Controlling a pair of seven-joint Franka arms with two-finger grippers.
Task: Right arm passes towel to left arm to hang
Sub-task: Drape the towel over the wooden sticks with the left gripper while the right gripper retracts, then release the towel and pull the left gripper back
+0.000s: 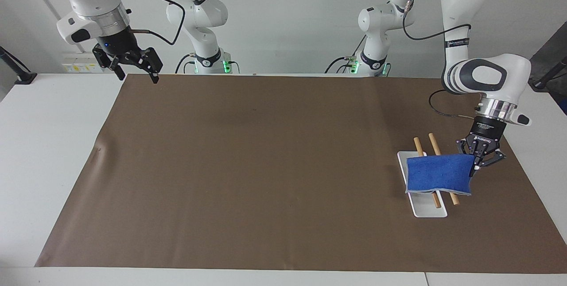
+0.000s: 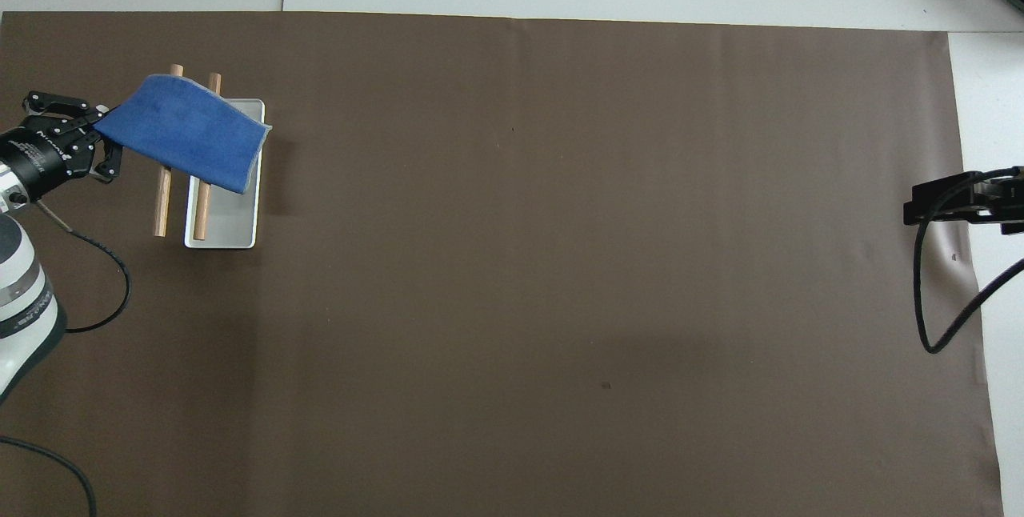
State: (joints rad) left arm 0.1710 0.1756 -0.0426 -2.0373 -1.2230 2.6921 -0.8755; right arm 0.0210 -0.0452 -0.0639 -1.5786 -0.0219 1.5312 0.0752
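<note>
Hanging step: left end effector (image 1: 479, 162) clamped on one end of the blue towel (image 1: 438, 174), held across the two wooden rods (image 1: 436, 175) over the white tray (image 1: 426, 210).

Judged from the layout, the left gripper alone has the towel; the next move calls for lowering until the towel drapes on both rods, then release. The left arm reaches down at a slant, wrist tilted, at its own end of the surface (image 1: 266, 157). The right end effector (image 1: 133, 65), fingers apart and empty, waits raised over the brown mat's corner.

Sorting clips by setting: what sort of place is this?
Likely a robotics lab: two white arms at a white table under a brown mat, bare walls, and a staged rack where the left gripper holds a blue towel.
</note>
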